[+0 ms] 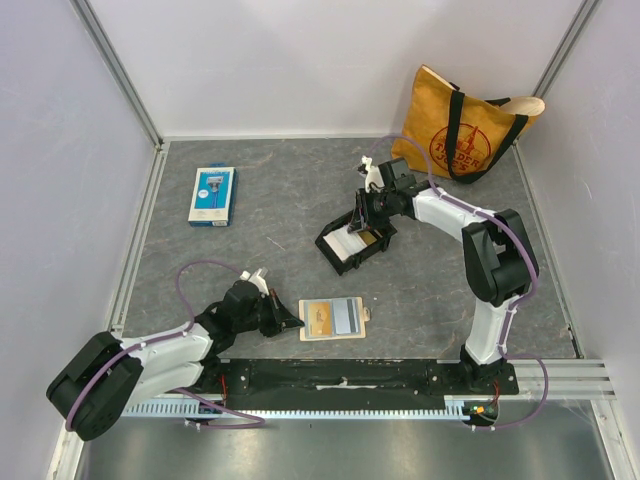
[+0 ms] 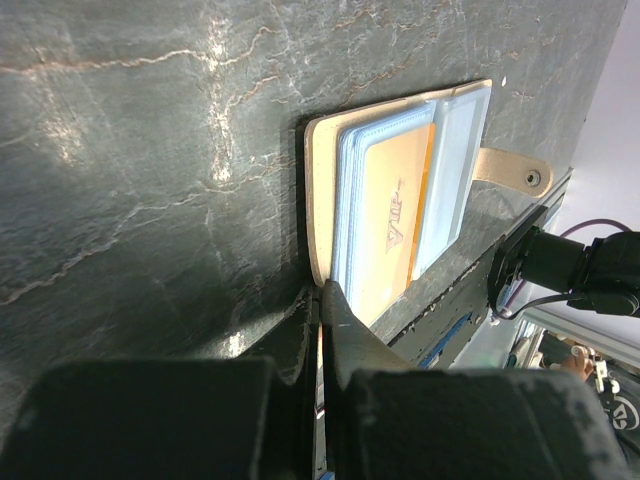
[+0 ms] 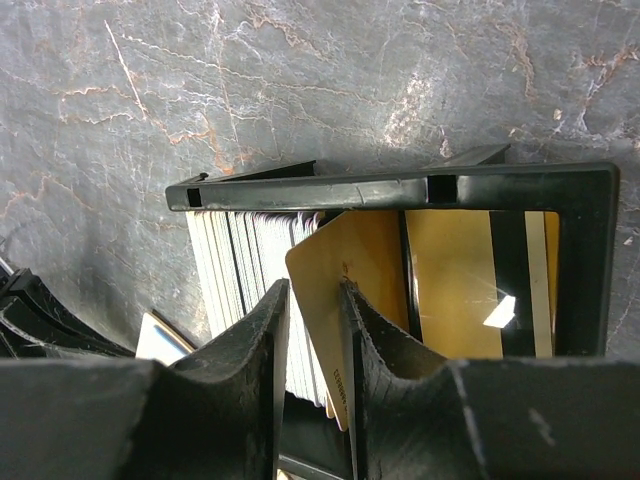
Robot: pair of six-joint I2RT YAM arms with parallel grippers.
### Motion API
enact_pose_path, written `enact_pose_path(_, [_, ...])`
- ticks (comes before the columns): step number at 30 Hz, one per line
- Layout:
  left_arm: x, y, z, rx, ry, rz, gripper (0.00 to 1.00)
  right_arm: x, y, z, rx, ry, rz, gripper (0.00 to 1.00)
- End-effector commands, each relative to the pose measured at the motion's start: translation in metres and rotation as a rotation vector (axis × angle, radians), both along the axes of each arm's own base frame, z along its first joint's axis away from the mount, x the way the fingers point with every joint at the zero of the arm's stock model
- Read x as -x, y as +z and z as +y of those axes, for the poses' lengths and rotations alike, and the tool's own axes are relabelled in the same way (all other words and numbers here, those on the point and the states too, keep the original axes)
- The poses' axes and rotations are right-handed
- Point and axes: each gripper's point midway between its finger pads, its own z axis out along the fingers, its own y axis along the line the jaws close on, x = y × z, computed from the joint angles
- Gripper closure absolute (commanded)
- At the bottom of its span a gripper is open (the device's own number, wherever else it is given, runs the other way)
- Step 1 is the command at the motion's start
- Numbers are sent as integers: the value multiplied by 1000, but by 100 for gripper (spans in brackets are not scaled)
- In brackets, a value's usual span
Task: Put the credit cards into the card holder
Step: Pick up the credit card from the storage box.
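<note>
The tan card holder (image 1: 333, 318) lies open near the front edge, with an orange card (image 2: 390, 220) in its clear sleeves. My left gripper (image 1: 295, 322) is shut, its tips (image 2: 325, 290) touching the holder's tan border (image 2: 318, 200). My right gripper (image 1: 360, 222) reaches down into the black tray (image 3: 400, 188). In the tray, white credit cards (image 3: 240, 260) stand on edge. A gold credit card (image 3: 350, 250) sits tilted between the right gripper's (image 3: 313, 285) part-closed jaws, against the right finger. Whether it is clamped does not show. Another gold card (image 3: 450, 280) lies flat in the tray.
A blue-and-white retail package (image 1: 212, 195) lies at the back left. A yellow tote bag (image 1: 465, 125) leans in the back right corner. White walls with metal rails close in the table on three sides.
</note>
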Motion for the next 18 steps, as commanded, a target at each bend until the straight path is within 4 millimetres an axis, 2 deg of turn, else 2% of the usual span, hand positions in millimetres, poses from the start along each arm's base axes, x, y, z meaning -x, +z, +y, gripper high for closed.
enact_pose_path(1, [10,-16,11,-61,-10,28,98,1,28,4,-55,21,-35,69])
enact_pose_path(8, [9,-15,10,-59,-12,25,98,1,30,3,-71,23,-28,71])
enact_pose_path(12, [9,-15,10,-61,-14,27,98,3,25,3,-73,24,-12,62])
enact_pose_path(18, [10,-16,10,-60,-14,30,98,5,19,4,-74,33,5,62])
